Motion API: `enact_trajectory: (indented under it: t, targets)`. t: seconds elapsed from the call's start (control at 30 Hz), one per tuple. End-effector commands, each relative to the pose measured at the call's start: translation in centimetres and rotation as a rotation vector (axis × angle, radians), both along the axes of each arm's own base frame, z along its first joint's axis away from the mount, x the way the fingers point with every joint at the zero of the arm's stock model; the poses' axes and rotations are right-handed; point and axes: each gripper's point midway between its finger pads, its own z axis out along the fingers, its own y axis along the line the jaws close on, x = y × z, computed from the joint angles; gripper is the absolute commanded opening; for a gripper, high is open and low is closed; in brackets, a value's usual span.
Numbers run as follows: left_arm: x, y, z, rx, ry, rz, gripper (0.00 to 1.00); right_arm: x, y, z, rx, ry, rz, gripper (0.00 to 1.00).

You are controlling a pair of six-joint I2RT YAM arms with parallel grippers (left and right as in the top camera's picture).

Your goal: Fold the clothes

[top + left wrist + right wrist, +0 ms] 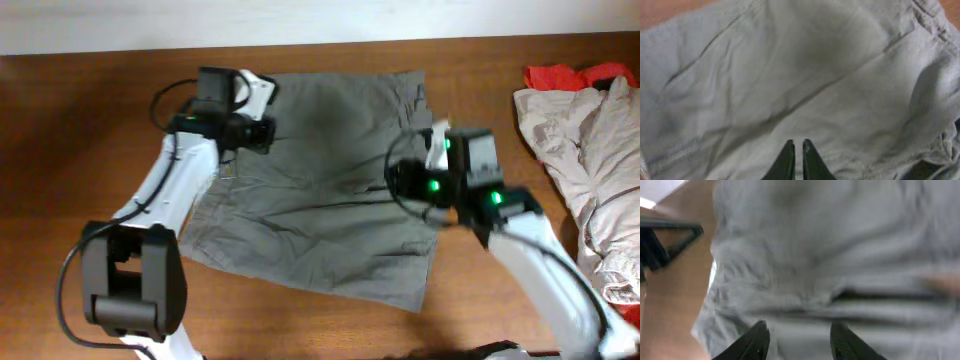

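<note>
Shorts (320,190) of grey-olive cotton lie spread flat in the middle of the brown wooden surface (80,120). They form a rough four-sided patch, with shallow creases running across the cloth. The far edge lies close to the back of the surface, and the near right corner reaches toward the front.

The left arm stretches over the far left corner of the shorts. In its wrist view the left pincer (798,150) hangs low over the fabric. Its two dark fingers are drawn together, with only a thin slit between the tips. I cannot tell whether any cloth is caught between them. Wrinkled fabric fills nearly all of that view, and a sliver of bare wood shows at the top left.

The right arm comes in over the right edge of the shorts. In its wrist view the right pincer (802,340) has its fingers well apart, with grey cloth showing in the gap between them and nothing clamped. The view is blurred. A dark slit, like a pocket opening, crosses the cloth just beyond the tips, and bare wood shows to the left.

At the right end of the surface, apart from the shorts, a pale beige garment (590,140) lies crumpled. A red cloth (560,75) peeks out at its far edge, touching it.
</note>
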Motion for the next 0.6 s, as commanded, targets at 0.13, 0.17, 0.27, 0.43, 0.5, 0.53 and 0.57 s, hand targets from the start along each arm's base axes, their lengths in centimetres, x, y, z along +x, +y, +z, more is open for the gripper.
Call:
enact_trajectory:
  t: [0.13, 0.17, 0.27, 0.43, 0.5, 0.53, 0.57]
  targets:
    - [1.6, 0.0, -3.7, 0.073, 0.008, 0.022, 0.01, 9.1, -0.8, -1.2, -0.034, -0.08, 0.016, 0.05]
    - [1.7, 0.0, -4.7, 0.075, 0.019, 0.022, 0.0, 9.9, -0.9, -1.9, -0.034, -0.081, 0.011, 0.04]
    - [2.1, -0.2, -7.4, 0.081, 0.044, 0.02, 0.0, 11.9, -0.9, -4.8, -0.032, -0.079, 0.006, 0.04]
    - [2.3, -0.3, -11.2, 0.09, 0.082, 0.018, 0.0, 13.7, -0.6, -10.1, -0.028, -0.056, 0.012, 0.04]
    - [2.3, -0.3, -12.1, 0.092, 0.092, 0.017, 0.0, 14.2, -0.6, -11.8, -0.027, -0.055, 0.01, 0.04]
    - [2.4, -0.3, -12.6, 0.093, 0.095, 0.017, 0.0, 14.6, -0.6, -12.6, -0.027, -0.061, 0.008, 0.04]
    - [2.3, -0.2, -12.8, 0.094, 0.099, 0.017, 0.0, 15.0, -0.5, -13.3, -0.027, -0.07, 0.007, 0.04]
